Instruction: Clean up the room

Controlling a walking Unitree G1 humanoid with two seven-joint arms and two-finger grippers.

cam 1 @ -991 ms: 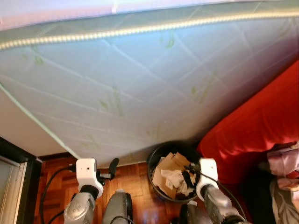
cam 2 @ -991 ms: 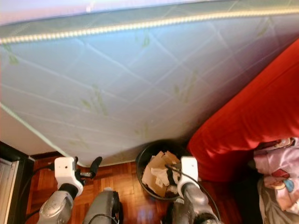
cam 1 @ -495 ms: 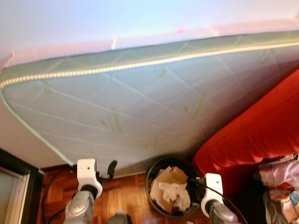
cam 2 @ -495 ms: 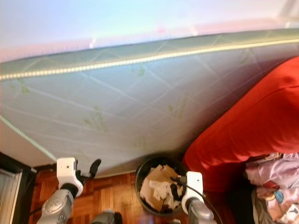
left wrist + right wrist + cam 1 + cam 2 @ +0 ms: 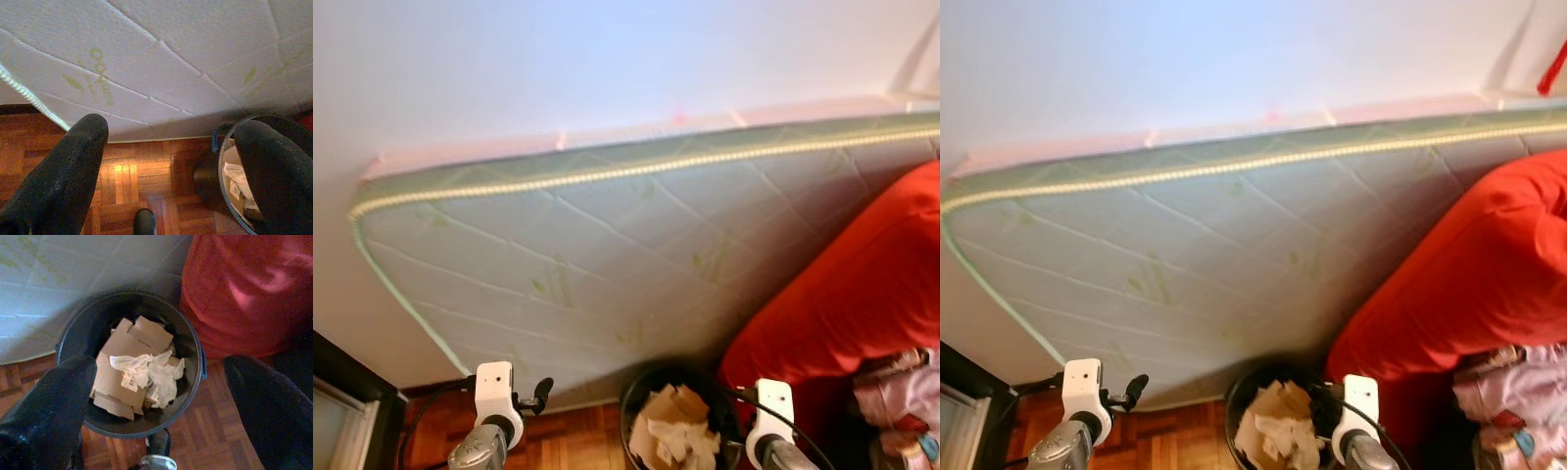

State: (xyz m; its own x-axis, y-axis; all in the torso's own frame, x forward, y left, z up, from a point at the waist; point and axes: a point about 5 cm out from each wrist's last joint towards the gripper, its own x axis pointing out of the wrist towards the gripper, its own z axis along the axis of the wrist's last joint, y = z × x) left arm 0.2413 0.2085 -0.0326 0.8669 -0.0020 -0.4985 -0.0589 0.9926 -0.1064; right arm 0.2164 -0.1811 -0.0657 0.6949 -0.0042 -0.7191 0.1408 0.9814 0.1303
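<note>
With cardboard and paper already in the bin point(image 5: 132, 382), my right gripper point(image 5: 161, 406) hangs spread and empty above it. Clothes point(image 5: 901, 401) beside the bin remain untidied; my left gripper point(image 5: 166, 171) is spread too.

Ahead of me a mattress point(image 5: 607, 255) leans against the wall and blocks any reach forward, while a red sofa point(image 5: 862, 294) closes off my right. Between them a black bin point(image 5: 132, 362) sits on the parquet floor point(image 5: 137, 181), open-topped but part filled with cardboard point(image 5: 122, 367) and crumpled paper point(image 5: 151, 372). My left gripper point(image 5: 171, 161) has bare floor below it, beside the bin.
</note>
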